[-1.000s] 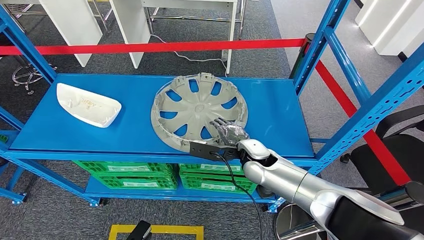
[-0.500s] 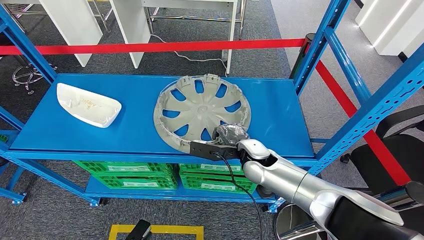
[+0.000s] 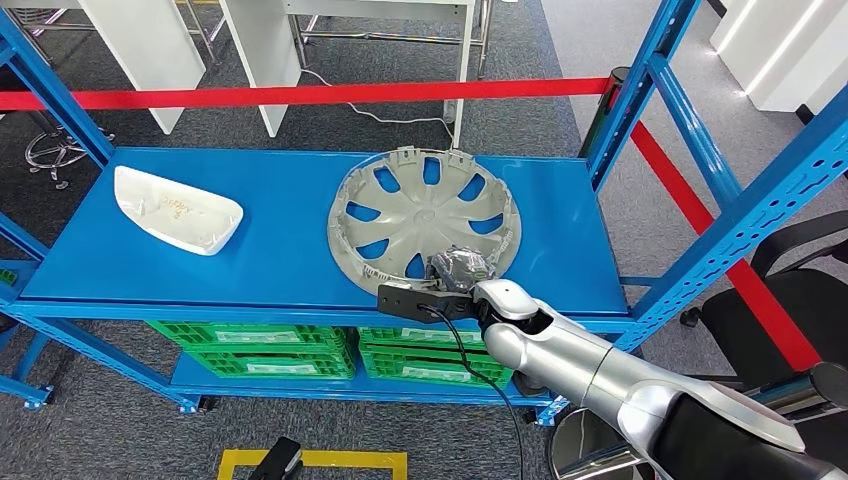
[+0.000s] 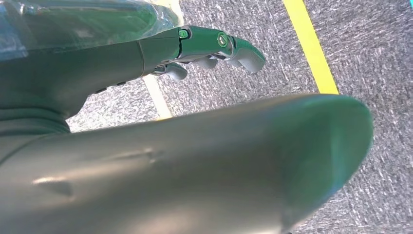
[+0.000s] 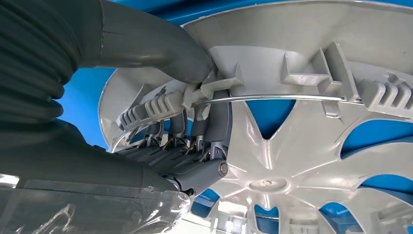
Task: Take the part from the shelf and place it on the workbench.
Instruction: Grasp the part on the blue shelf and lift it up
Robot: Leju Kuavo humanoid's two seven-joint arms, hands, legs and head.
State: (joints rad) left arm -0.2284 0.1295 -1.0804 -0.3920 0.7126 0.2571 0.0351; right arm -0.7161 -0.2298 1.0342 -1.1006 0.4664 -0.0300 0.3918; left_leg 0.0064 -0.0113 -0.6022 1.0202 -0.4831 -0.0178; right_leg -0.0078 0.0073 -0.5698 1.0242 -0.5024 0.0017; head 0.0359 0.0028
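Hubcap (image 3: 425, 218) sits on the blue shelf (image 3: 150, 270) (near the front edge). Right hand (image 3: 458, 270) grips its rim, thumb (image 5: 160, 44) outside, fingers (image 5: 214, 126) hooked inside. Left hand (image 4: 204, 46) hangs with fingers apart, holding nothing.

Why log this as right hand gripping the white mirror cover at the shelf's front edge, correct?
Wrong object. The right hand grips the rim of the grey hubcap at the shelf's front edge, as the right wrist view shows. The white mirror cover lies untouched further left.
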